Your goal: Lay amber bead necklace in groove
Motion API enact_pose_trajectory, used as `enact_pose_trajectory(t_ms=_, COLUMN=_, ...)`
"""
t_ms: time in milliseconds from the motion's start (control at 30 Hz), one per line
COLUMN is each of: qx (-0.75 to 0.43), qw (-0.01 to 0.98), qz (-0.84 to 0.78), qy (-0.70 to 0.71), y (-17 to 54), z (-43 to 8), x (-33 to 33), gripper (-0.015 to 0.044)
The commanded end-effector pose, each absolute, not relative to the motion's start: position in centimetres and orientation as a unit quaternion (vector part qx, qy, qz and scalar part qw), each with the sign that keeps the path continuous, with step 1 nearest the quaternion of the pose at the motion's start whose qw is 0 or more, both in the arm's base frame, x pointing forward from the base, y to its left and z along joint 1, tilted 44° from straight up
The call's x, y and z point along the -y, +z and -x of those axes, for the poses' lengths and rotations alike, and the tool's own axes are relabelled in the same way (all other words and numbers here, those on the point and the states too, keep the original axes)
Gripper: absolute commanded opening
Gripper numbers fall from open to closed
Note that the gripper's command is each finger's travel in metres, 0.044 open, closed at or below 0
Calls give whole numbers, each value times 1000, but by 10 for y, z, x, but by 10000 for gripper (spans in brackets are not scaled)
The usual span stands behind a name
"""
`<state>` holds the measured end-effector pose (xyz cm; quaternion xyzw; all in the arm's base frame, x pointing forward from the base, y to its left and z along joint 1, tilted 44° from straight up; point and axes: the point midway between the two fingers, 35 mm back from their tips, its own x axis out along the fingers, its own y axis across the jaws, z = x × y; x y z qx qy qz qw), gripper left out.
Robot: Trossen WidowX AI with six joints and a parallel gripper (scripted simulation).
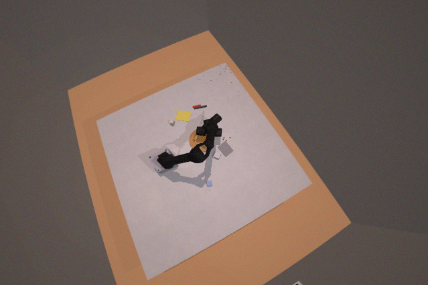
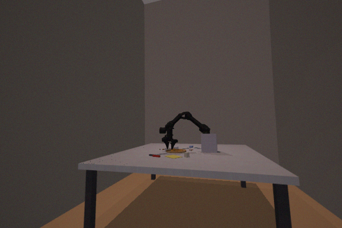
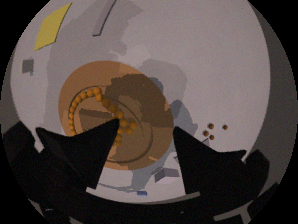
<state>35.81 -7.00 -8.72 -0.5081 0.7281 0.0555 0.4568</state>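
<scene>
Plain walls (image 1: 372, 100) (image 2: 203, 67), dark grey-brown to the sides, paler and pinkish at the far end. Orange-tan floor (image 1: 147, 67) (image 2: 66, 214), shadowed beneath the table. Rectangular pale grey-topped table (image 1: 204, 228) (image 2: 217, 165) (image 3: 220, 65), straight-edged, on dark square-section legs (image 2: 90, 198). Dim lighting, with soft-toned shadows across tabletop.

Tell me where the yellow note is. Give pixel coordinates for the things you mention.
In the top view, the yellow note (image 1: 183, 116) (image 2: 173, 156) (image 3: 53, 27) lies just beside the small pale cube (image 1: 171, 122) (image 2: 187, 154) (image 3: 27, 67), left of the red-and-black pen (image 1: 199, 106) (image 2: 154, 156).
</scene>
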Motion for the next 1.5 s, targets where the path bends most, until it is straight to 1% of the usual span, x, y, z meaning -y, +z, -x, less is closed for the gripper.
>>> enact_pose_trajectory(t_ms=0, qx=-728, qw=457, qz=508, qy=54, y=-88, z=-358, x=70, gripper=440)
enact_pose_trajectory(t_ms=1200, qx=-731, qw=454, qz=506, qy=55, y=-85, z=-358, x=68, gripper=440)
enact_pose_trajectory(t_ms=1267, qx=-733, qw=468, qz=493, qy=34, y=-86, z=-358, x=66, gripper=387)
enact_pose_trajectory(t_ms=1467, qx=-718, qw=578, qz=358, qy=-149, y=-90, z=-351, x=50, gripper=230)
